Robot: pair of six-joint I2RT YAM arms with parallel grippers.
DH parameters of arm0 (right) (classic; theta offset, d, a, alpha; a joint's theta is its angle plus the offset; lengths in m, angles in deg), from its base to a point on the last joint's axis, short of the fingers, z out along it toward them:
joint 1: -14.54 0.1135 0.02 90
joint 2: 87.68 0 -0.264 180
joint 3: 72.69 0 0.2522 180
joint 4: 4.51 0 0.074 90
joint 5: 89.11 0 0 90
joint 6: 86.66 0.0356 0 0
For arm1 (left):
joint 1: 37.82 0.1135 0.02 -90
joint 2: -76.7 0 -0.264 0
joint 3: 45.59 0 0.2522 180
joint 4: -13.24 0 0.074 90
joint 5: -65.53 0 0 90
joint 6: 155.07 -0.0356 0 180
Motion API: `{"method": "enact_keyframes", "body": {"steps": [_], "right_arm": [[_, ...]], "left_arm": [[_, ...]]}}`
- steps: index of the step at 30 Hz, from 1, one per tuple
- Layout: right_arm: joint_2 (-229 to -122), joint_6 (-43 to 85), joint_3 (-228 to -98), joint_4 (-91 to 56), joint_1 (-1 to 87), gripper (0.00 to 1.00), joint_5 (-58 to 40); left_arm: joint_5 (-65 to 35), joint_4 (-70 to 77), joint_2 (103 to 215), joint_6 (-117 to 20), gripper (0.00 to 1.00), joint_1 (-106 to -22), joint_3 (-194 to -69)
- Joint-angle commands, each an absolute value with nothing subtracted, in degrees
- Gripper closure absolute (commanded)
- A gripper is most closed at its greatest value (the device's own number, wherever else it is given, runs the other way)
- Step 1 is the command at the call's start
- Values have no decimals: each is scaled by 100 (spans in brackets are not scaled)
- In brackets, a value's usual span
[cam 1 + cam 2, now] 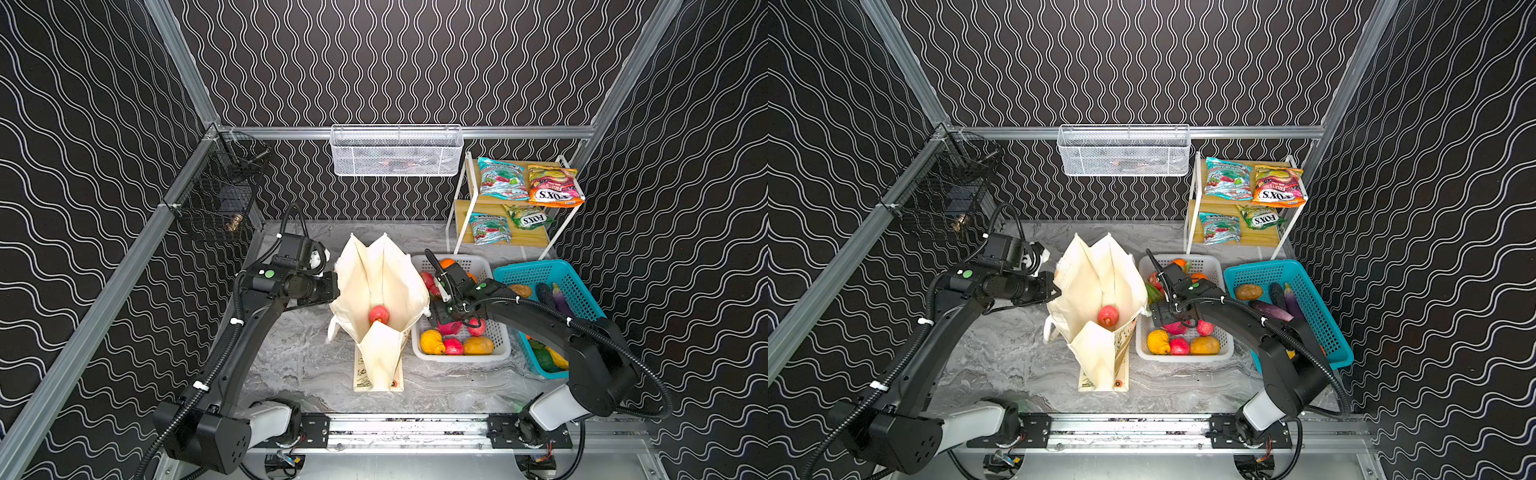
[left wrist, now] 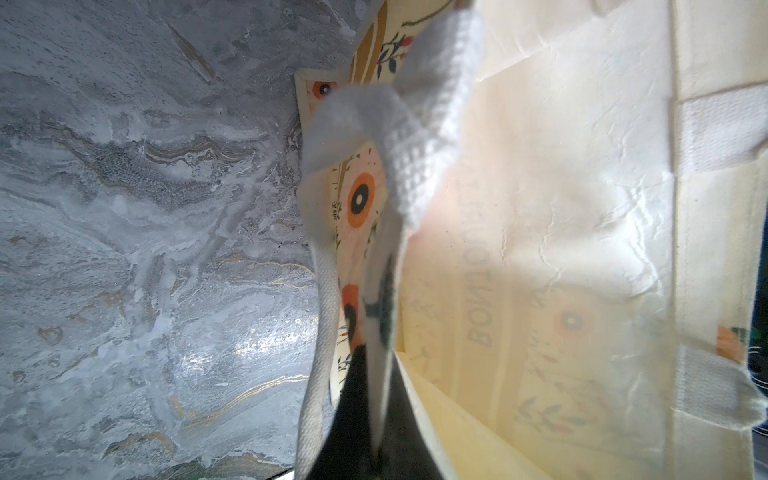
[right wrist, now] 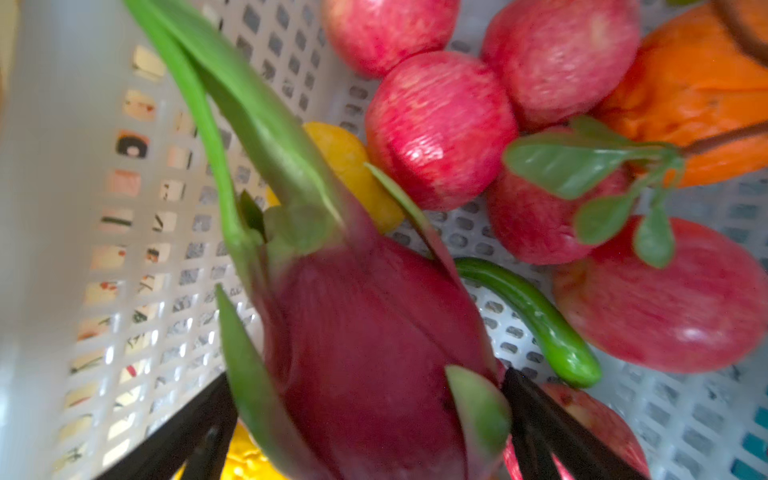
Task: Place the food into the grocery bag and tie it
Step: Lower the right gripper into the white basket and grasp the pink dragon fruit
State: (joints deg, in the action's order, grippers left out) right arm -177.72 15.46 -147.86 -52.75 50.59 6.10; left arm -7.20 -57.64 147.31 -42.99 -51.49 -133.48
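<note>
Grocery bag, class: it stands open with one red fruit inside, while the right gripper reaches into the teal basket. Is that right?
No. The right gripper reaches into the white basket, not the teal basket, as both top views show. The grocery bag does stand open with one red fruit inside.

walls (image 1: 395, 62): black, white wavy lines | tabletop (image 1: 299, 365): grey marble — glossy

1. Grocery bag (image 1: 380, 286): tall cream canvas tote with floral print, standing upright mid-table, mouth spread open.
2. A round red fruit (image 1: 378, 314) lies deep inside it.
3. Magenta dragon fruit (image 3: 374, 353) with green scales lies among other toy fruit (image 1: 478, 345) in the white basket (image 1: 461, 357) just beside the bag.
4. An orange FOX'S packet (image 1: 552, 187) and a teal packet (image 1: 500, 179) lie side by side on the shelf (image 1: 536, 239) behind.
</note>
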Motion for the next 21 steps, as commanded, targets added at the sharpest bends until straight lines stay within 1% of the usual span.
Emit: {"method": "enact_keyframes", "body": {"steps": [1,15,17,21], "right_arm": [[-17843,1379,-14789,-5319,5066,1,495],[-18316,1716,-14935,-5088,5027,1,572],[-18357,1774,-14904,-5093,5000,4,565],[-18273,1865,-14850,-5114,4962,13,530]], "left_arm": [[-701,-5767,14727,-4407,100,-5147,-13361],[-751,-5840,14669,-4429,100,-5152,-13388],[-743,-5831,14657,-4424,100,-5153,-13389],[-733,-5826,14675,-4422,100,-5152,-13388]]}}
